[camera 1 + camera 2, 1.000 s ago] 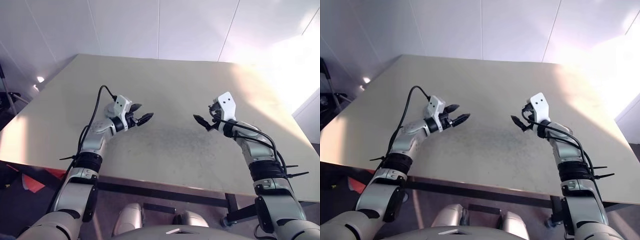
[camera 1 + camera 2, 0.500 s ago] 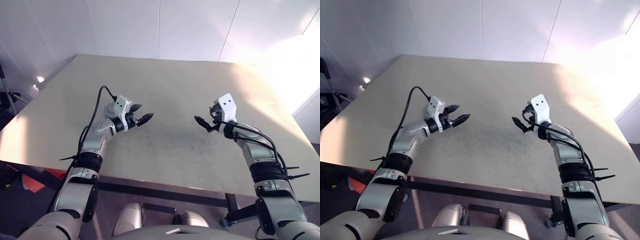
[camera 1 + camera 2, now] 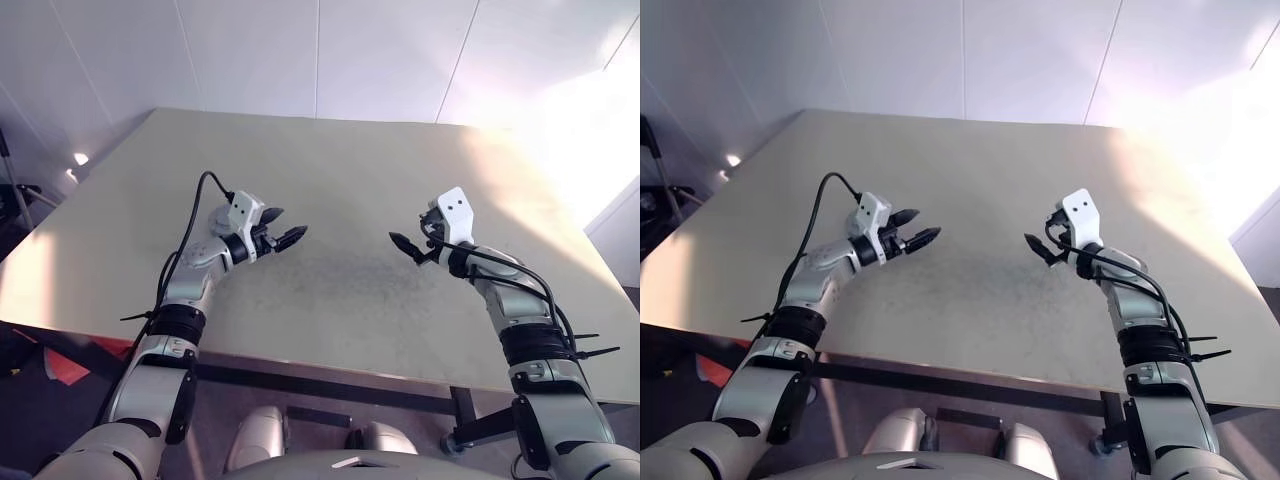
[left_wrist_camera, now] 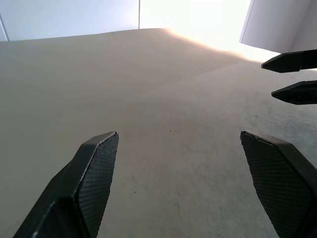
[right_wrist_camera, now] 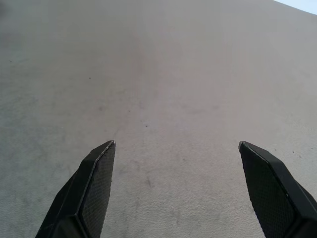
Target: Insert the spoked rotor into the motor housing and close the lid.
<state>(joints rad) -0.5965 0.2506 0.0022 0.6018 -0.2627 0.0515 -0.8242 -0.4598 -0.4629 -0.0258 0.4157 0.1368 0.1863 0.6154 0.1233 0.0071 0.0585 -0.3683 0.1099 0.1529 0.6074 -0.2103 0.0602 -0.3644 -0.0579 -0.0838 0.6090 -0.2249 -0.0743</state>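
Both pincers hover over the table (image 3: 350, 150), tips turned toward each other: the left gripper (image 3: 283, 228) gapes wide with nothing between its fingers, and so does the right gripper (image 3: 409, 243).

Left gripper (image 3: 283, 227) and right gripper (image 3: 408, 243) face each other above the table (image 3: 350, 160).

- A broad beige table (image 3: 340, 180) takes up most of the scene, its top scuffed with faint dark marks near the middle.
- White wall panels (image 3: 300, 50) rise behind it.
- Bright light washes out the table's far right corner.
- Something red (image 3: 65, 365) lies on the floor below the table's left edge.
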